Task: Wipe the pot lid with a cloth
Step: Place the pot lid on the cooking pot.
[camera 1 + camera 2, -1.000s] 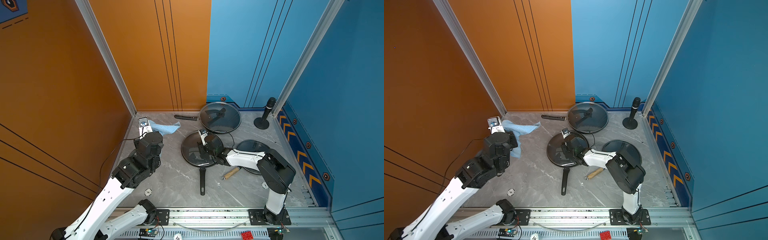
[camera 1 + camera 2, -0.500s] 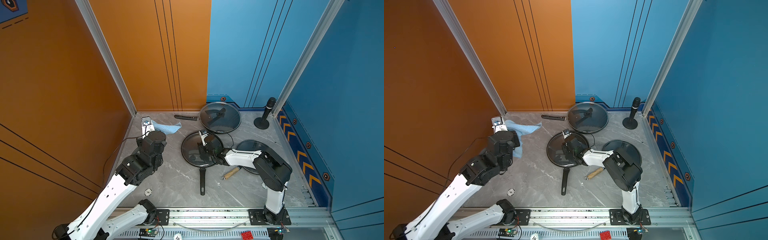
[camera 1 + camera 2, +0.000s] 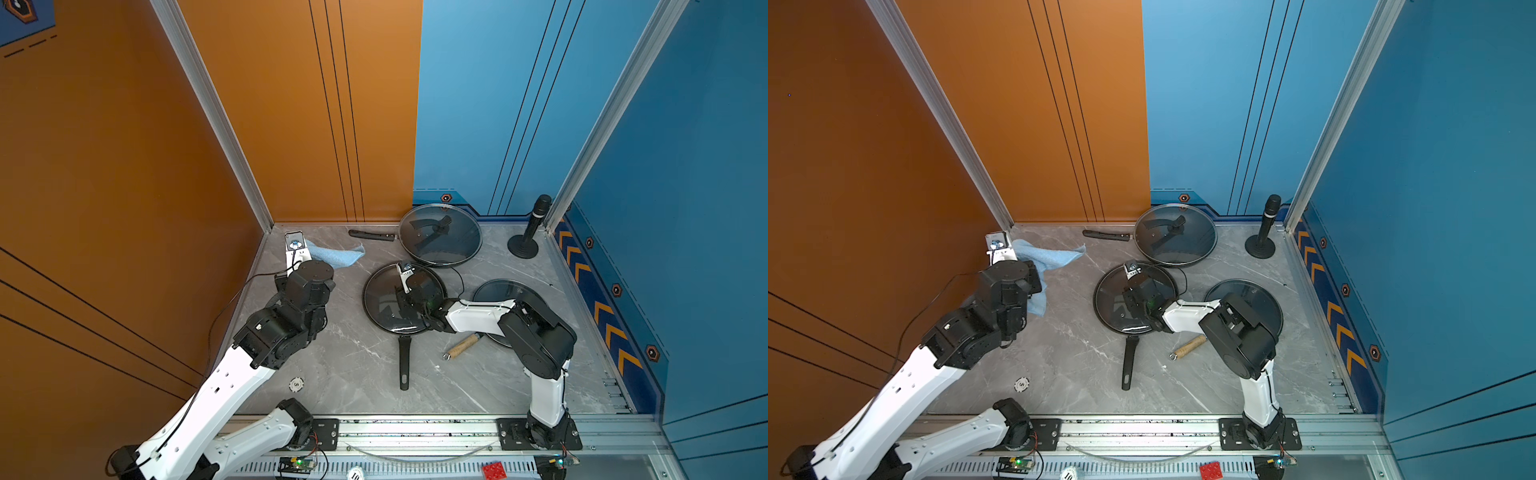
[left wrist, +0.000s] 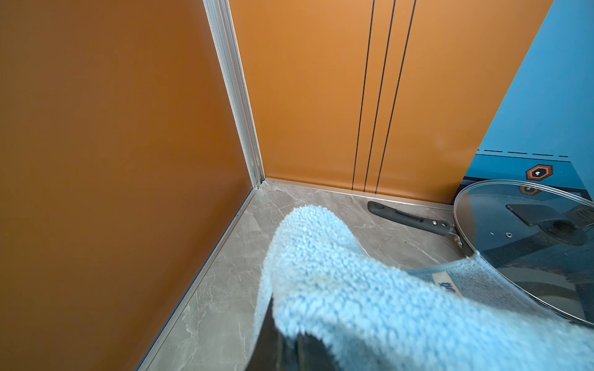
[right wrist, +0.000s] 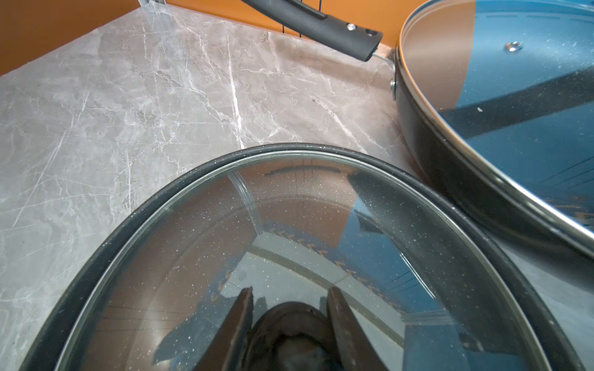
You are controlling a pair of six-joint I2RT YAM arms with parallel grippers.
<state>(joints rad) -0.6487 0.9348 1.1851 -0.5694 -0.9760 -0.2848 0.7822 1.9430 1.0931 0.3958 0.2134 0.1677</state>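
The cloth (image 3: 334, 255) (image 3: 1050, 257) is light blue with a fluffy, nubbly pile, and the left wrist view shows a smoother hemmed edge on it and a pale label (image 4: 446, 284) with print too blurred to read. It sits in the far left corner of the table (image 3: 353, 353), close to the orange walls. One end is bunched over the left gripper (image 4: 289, 350), whose jaws are pressed together on it, and a pointed corner trails toward the back pan's handle (image 3: 372, 235). Whether that corner rests on the table I cannot tell. The cloth is well apart from the lid (image 3: 382, 299) (image 5: 257, 241), a clear glass disc speckled with pale spots. The lid lies on the middle pan (image 3: 404, 365), mid-table. The right gripper (image 5: 289, 305) is on top of the lid, its two fingers pinching the dark knob at the centre. By count there is one cloth and three glass lids: the held one, one on the back pan (image 3: 440, 241), and a third lid (image 3: 511, 291) lying at the right, partly hidden by the right arm. There are two black pan handles, one wooden handle (image 3: 461, 345) near the third lid, one black stand (image 3: 528, 232) in the far right corner, two white tokens on the table, and one white token (image 3: 296, 384) and one red brick (image 3: 493, 471) at the front rail.
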